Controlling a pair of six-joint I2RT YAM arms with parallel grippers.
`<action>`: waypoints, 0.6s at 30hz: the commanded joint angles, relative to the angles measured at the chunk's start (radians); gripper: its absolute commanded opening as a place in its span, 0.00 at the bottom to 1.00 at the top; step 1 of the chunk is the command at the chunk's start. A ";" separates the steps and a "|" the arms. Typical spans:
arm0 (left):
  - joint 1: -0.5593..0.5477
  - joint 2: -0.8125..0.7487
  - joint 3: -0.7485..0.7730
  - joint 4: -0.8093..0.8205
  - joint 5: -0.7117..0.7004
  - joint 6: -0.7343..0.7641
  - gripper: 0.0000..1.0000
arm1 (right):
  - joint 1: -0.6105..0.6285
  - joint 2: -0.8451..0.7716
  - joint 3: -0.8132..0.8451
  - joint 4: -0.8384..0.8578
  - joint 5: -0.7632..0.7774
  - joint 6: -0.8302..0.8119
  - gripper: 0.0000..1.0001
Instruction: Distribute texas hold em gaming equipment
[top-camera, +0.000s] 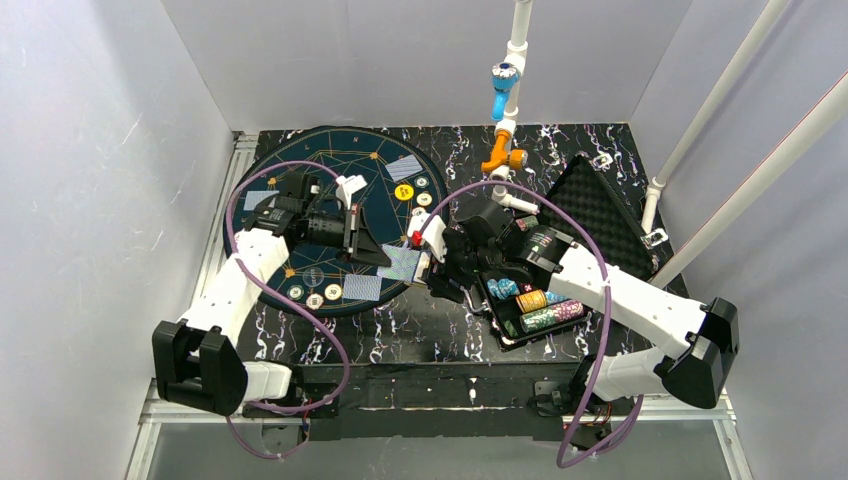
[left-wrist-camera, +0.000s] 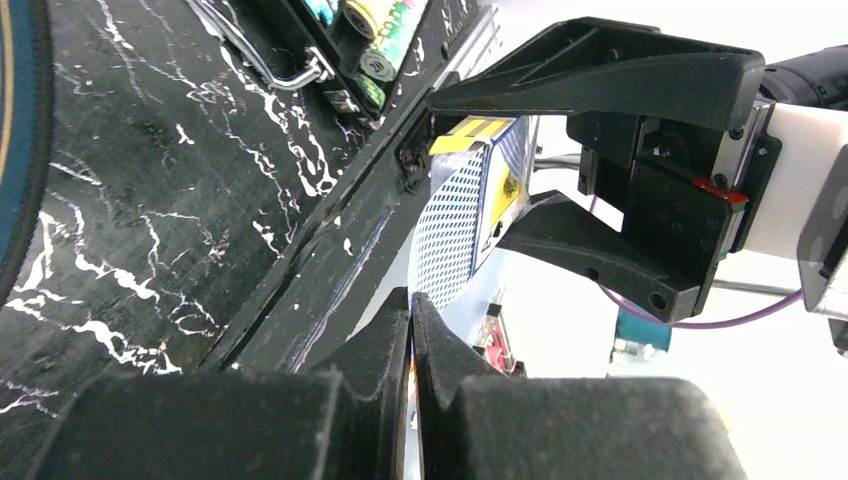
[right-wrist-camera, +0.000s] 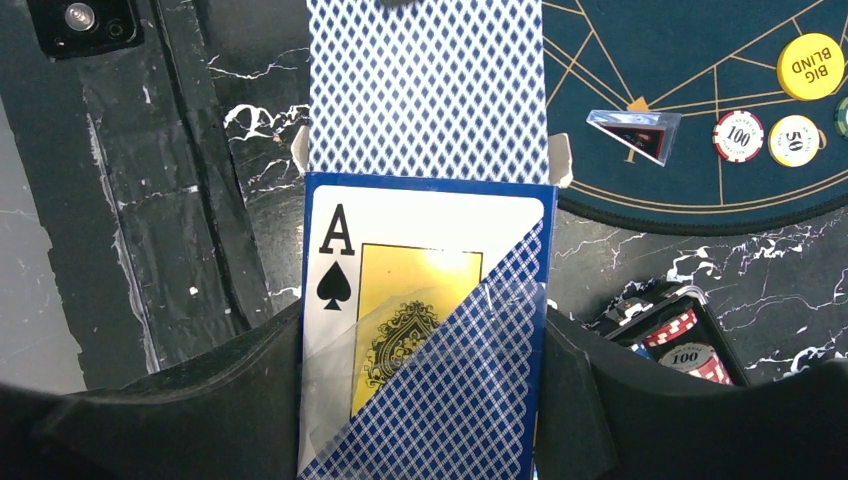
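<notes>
Right gripper (right-wrist-camera: 425, 335): clenched on a card box (right-wrist-camera: 400, 300), one finger against each long side; the box shows an ace of spades on its face.
Left gripper (left-wrist-camera: 411, 310): fingers pressed almost together, nipping the far end of a playing card (right-wrist-camera: 425, 90).
Playing card: blue patterned back up, partly out of the box mouth, bridging the two grippers over the near right edge of the mat.
Case (top-camera: 503, 338): black, open on the table (top-camera: 430, 330) just right of the right gripper. Its tray holds chip stacks (top-camera: 530, 300) lying on their sides: blue, yellow and green-edged.
Foam lid (top-camera: 600, 205): folded back beyond the tray, ridged foam facing up.
Poker mat (top-camera: 330, 150): round, dark blue with gold lines, left of the case, under the left arm.
On the mat, far side: a yellow Big Blind disc (right-wrist-camera: 810, 65), with a 100 chip (right-wrist-camera: 738, 135) and a 50 chip (right-wrist-camera: 795, 140) just beside it.
On the mat, spread out: three face-down cards (top-camera: 362, 287), well apart.
On the mat, near edge: three chips (top-camera: 315, 299) in a short row.
</notes>
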 joint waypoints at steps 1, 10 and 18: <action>0.081 -0.038 0.031 -0.094 0.003 0.062 0.00 | 0.000 -0.043 -0.001 0.082 0.000 -0.014 0.01; 0.311 0.128 0.255 -0.364 -0.165 0.394 0.00 | -0.001 -0.058 -0.023 0.083 0.008 -0.015 0.01; 0.420 0.430 0.528 -0.447 -0.528 0.578 0.00 | -0.002 -0.066 -0.025 0.079 0.012 -0.016 0.01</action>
